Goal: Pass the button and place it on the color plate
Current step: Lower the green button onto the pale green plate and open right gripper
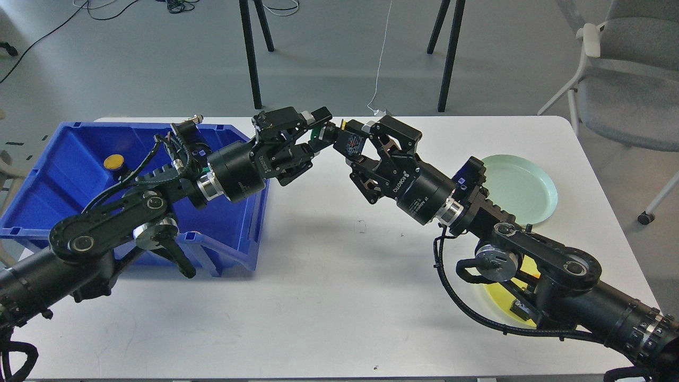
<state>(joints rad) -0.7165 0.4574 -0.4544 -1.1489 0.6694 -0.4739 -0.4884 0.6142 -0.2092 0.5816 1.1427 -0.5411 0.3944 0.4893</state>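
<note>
Green shows in the small gap where the two grippers meet above the white table, a sliver of what I take to be the button being handed across. The left gripper reaches out from over the blue bin, its fingers closed around that green piece, pinching it at their tips. The right gripper comes in from the right side of the table, nose to nose with the left one; its fingers sit right against the same spot, but they are dark and overlapping, and I cannot tell whether they have clamped or merely surround the button.

Both arms hold their wrists high, well above the tabletop, which makes sense: a mid-air pass needs room for each set of fingers to close without scraping anything. Back inside the bin, near its far-left corner, another button with a yellow top waits.

The pale green plate lies well to the right of the bin, beyond the right arm's wrist, and a yellow plate peeks from under that arm's elbow, nearer me. If the button is green, the green plate looks like its target, so the right arm would be the one to carry it there. I judge the handover unfinished.
</note>
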